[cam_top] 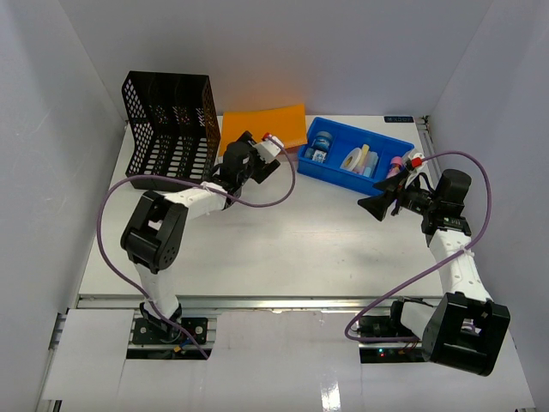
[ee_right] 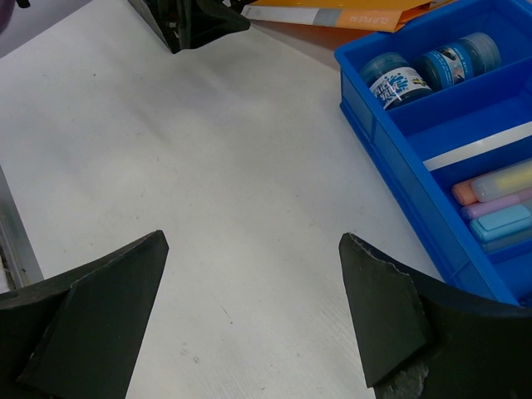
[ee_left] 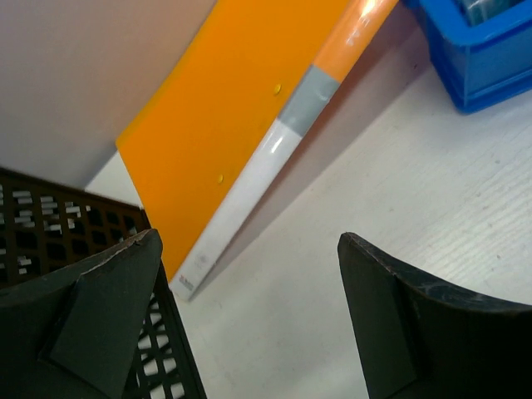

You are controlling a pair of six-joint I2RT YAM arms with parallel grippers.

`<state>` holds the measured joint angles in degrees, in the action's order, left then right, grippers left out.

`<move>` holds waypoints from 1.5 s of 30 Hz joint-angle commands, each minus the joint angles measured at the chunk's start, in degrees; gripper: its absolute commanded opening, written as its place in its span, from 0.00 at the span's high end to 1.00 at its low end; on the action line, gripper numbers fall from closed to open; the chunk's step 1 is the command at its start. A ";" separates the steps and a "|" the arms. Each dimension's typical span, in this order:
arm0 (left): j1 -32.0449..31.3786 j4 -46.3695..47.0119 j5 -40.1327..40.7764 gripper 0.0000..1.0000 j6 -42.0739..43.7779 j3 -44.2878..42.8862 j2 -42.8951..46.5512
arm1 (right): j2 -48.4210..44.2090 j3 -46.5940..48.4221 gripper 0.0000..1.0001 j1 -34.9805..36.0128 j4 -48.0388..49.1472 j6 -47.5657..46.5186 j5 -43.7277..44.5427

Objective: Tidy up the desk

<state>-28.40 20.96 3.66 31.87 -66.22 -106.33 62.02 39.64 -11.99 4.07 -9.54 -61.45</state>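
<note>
The white desk [cam_top: 283,245] carries an orange folder [cam_top: 264,124] leaning against the back wall, between a black mesh rack [cam_top: 167,129] and a blue tray [cam_top: 356,156]. My left gripper [cam_top: 238,151] hovers at the folder's near left corner, open, with only bare desk between its fingers. In the left wrist view the left gripper [ee_left: 249,241] faces the folder [ee_left: 216,125] and its white and grey spine. My right gripper [cam_top: 377,206] hangs open over the desk just in front of the tray. The right wrist view shows the right gripper [ee_right: 253,239] holding nothing.
The blue tray [ee_right: 399,158] holds two blue jars [ee_right: 399,79], a roll of tape [cam_top: 352,158] and coloured markers [ee_right: 499,187]. The rack [ee_left: 50,224] stands right beside my left finger. An aluminium rail [cam_top: 257,302] runs along the near edge. White walls enclose three sides.
</note>
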 commanded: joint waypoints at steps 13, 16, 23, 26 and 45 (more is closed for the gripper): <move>0.06 12.43 -7.08 0.03 9.89 -14.13 -18.02 | 1.03 1.93 0.10 -0.42 0.48 -0.39 -0.86; 0.24 13.98 -5.91 0.09 10.48 -18.20 -22.05 | 1.21 1.97 0.10 -0.56 0.41 -0.36 -0.90; 0.71 13.72 -4.70 0.14 12.18 -26.35 -29.57 | 1.35 2.19 0.10 -0.76 0.50 0.11 -1.46; 0.94 13.68 -4.97 0.22 12.07 -27.81 -31.25 | 1.26 2.23 0.10 -0.84 0.50 0.17 -1.60; 1.25 13.18 -1.13 1.00 7.92 -28.23 -23.51 | 0.84 2.21 0.10 -1.35 0.49 0.31 -1.83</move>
<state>-27.62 34.74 -0.16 47.13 -93.72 -137.99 63.18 39.64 -12.80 4.01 -9.43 -61.91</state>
